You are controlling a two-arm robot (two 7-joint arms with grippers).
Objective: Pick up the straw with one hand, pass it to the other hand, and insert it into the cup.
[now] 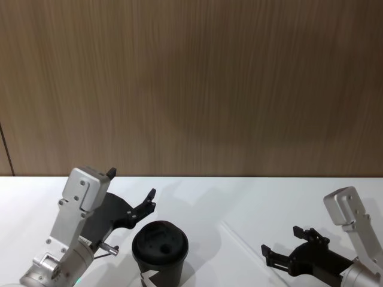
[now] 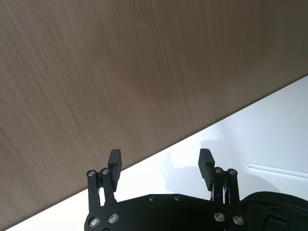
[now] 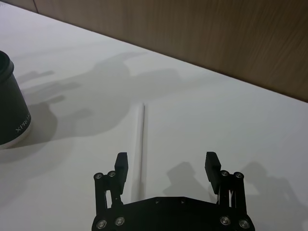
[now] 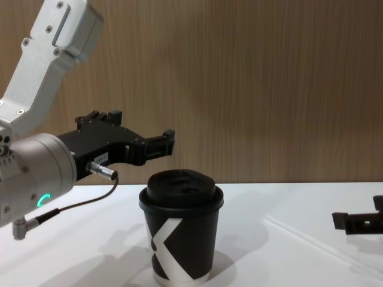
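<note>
**Q:** Where does the straw lie, and which arm is placed for it?

**A:** The straw (image 3: pixel 140 144) lies flat on the white desk (image 3: pixel 226 115), to the right of the cup (image 1: pixel 160 248) and apart from it. The right gripper (image 3: pixel 166 161) hovers low over the straw's nearer end with its jaws spread. The tube passes between them, close to one jaw rather than centred. The left gripper (image 1: pixel 131 183) hangs raised to the left of the cup, jaws also spread and empty.

**Q:** How is the straw expected to handle?

**A:** It is judged light, thin and smooth. It will probably roll if nudged sideways, and being hollow it may flatten under a hard pinch. Lying flat, it offers little height above the desk, so the jaws would have to come almost down to the surface and close squarely across the tube.

**Q:** Where is the best hold?

**A:** Probably toward the end now under the right gripper. That leaves most of the length free for the left gripper to take. After the handover, a hold well back from the tip would leave the tip free for the cup's domed lid.
</note>
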